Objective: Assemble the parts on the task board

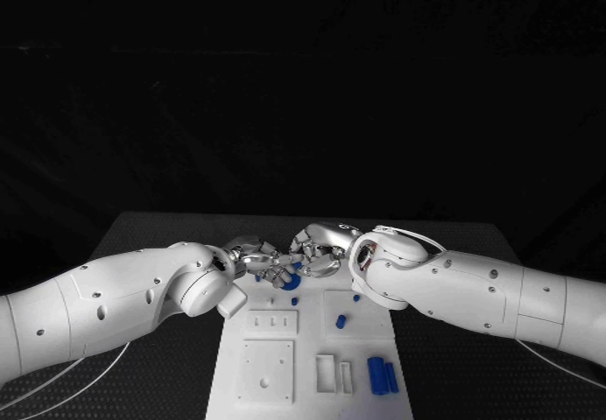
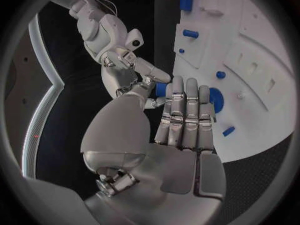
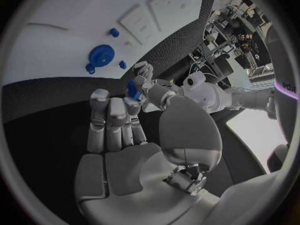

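Note:
My two hands meet fingertip to fingertip over the far end of the white task board [image 1: 271, 367]. A small blue part [image 2: 160, 89] [image 3: 132, 89] sits pinched between their fingertips. My left hand [image 1: 253, 255] [image 2: 181, 120] reaches it from one side, my right hand [image 1: 323, 247] [image 3: 115, 120] from the other. How the grip is shared between them is hard to tell. Just below the hands a round blue disc [image 1: 289, 282] [image 2: 215, 98] [image 3: 101, 55] lies on the board.
Small blue pieces [image 1: 340, 321] are scattered over the middle of the board, and two blue cylinders [image 1: 382, 375] lie near its front right corner. Raised white blocks with slots [image 1: 273, 323] stand on the board's left half. Black table [image 1: 151, 236] surrounds the board.

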`<state>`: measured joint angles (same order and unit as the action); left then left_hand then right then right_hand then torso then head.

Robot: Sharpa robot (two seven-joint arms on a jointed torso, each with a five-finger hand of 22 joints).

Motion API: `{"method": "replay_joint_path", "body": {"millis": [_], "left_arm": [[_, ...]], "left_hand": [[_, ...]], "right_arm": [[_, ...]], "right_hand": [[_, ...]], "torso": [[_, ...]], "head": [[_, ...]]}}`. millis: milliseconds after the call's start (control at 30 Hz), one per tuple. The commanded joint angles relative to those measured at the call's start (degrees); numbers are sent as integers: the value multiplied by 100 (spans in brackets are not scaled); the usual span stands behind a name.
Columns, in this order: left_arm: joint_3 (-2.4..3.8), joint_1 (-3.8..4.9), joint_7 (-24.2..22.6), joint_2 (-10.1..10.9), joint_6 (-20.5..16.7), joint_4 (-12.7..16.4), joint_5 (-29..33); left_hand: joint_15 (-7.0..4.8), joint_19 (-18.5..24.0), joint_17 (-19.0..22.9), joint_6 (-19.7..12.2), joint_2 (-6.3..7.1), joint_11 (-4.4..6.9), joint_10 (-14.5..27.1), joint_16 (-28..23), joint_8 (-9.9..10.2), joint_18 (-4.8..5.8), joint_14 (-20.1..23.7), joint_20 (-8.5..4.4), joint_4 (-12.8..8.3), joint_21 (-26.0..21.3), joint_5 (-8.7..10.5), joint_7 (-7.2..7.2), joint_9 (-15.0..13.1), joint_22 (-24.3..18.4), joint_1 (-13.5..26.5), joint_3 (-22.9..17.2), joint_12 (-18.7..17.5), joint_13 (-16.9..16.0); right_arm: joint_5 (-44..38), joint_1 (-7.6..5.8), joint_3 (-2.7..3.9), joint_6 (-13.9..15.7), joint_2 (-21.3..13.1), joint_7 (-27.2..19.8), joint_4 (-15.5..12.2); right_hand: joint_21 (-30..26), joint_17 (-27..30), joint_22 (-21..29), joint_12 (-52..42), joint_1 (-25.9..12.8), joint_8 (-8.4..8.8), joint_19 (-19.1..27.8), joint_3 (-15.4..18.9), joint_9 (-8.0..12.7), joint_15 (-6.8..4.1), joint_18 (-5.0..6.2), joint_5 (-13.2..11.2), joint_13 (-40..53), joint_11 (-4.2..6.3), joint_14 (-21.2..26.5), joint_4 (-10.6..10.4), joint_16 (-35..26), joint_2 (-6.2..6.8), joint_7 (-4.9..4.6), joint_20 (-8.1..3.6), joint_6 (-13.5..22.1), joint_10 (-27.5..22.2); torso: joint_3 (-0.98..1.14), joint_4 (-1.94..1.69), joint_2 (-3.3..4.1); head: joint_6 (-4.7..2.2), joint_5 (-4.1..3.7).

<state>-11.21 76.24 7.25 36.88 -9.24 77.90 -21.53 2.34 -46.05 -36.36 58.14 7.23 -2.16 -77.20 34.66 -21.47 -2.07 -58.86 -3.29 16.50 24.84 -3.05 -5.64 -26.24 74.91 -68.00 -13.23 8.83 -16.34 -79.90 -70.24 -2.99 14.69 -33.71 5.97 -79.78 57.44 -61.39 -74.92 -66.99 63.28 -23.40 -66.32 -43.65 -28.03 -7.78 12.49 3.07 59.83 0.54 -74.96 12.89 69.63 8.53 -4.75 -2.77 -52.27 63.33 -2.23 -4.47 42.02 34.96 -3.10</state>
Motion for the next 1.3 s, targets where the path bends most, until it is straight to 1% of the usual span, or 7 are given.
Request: {"method": "replay_joint_path", "body": {"millis": [33,433,533,867,967,1133,1300], "left_arm": [[12,7,-84,-28,33,15,79],[12,7,-45,-41,31,-31,84],[12,7,-23,-49,45,-47,84],[12,7,-17,-60,50,-56,84],[12,7,-25,-63,46,-54,87],[12,7,-45,-64,50,-42,118],[12,7,-56,-55,74,-25,149]], "left_hand": [[-14,10,7,-17,-14,-18,43,32,36,18,17,-21,8,19,12,-4,-5,96,-64,40,17,-7],[-9,13,28,-23,-77,-24,64,32,71,20,28,-17,25,10,12,-12,-11,84,68,106,16,-16],[-9,13,29,-22,-78,-24,64,33,72,19,28,-18,23,10,12,-12,-12,84,71,107,17,-17],[-10,17,33,-26,-74,-23,71,32,80,15,32,-21,10,8,11,-12,-13,84,50,107,16,-18],[-10,18,35,-27,-77,-24,74,32,83,13,34,-21,7,8,11,-12,-15,84,34,105,16,-19],[-11,19,38,-23,-97,-23,74,35,87,12,33,-21,5,8,10,-12,-18,84,5,101,18,-23],[-12,22,45,-13,-141,-21,73,44,94,11,31,-20,-9,10,8,-8,-29,87,-107,103,25,-31]], "right_arm": [[9,9,-7,-105,35,-99,-57],[72,17,-11,-82,44,-140,-111],[72,21,-12,-71,47,-140,-133],[73,21,-12,-117,54,-137,-126],[77,22,-14,-143,73,-140,-115],[78,31,-49,-183,116,-124,-59],[79,44,-55,-183,122,-116,-13]], "right_hand": [[33,-9,-62,-32,-51,-28,-1,-46,0,-29,251,-25,-6,156,-1,-1,5,18,59,-33,-931,-201],[33,-9,-62,-31,-57,-26,-2,-49,-2,-29,251,-25,-6,156,-1,5,5,12,59,-33,-929,-200],[33,-9,-62,-31,-58,-26,-2,-50,-3,-29,251,-25,-6,156,-1,8,5,11,60,-34,-929,-200],[34,-9,-62,-32,-61,-26,-4,-52,-5,-30,251,-25,-6,156,-3,15,5,7,60,-35,-929,-198],[34,-9,-62,-32,-63,-25,-4,-52,-6,-30,251,-25,-6,156,-3,18,5,6,60,-35,-929,-197],[34,-10,-62,-31,-65,-25,-5,-52,-7,-30,251,-25,-6,156,-3,21,5,6,60,-35,-928,-197],[34,-10,-62,-31,-68,-24,-5,-52,-8,-30,251,-25,-6,156,-3,24,5,3,59,-35,-928,-197]], "torso": [[3,1,0],[1,3,2],[3,3,0],[-5,6,3],[0,6,1],[1,2,2],[1,-4,3]], "head": [[5,4],[4,15],[7,17],[27,16],[22,16],[25,11],[33,6]]}}
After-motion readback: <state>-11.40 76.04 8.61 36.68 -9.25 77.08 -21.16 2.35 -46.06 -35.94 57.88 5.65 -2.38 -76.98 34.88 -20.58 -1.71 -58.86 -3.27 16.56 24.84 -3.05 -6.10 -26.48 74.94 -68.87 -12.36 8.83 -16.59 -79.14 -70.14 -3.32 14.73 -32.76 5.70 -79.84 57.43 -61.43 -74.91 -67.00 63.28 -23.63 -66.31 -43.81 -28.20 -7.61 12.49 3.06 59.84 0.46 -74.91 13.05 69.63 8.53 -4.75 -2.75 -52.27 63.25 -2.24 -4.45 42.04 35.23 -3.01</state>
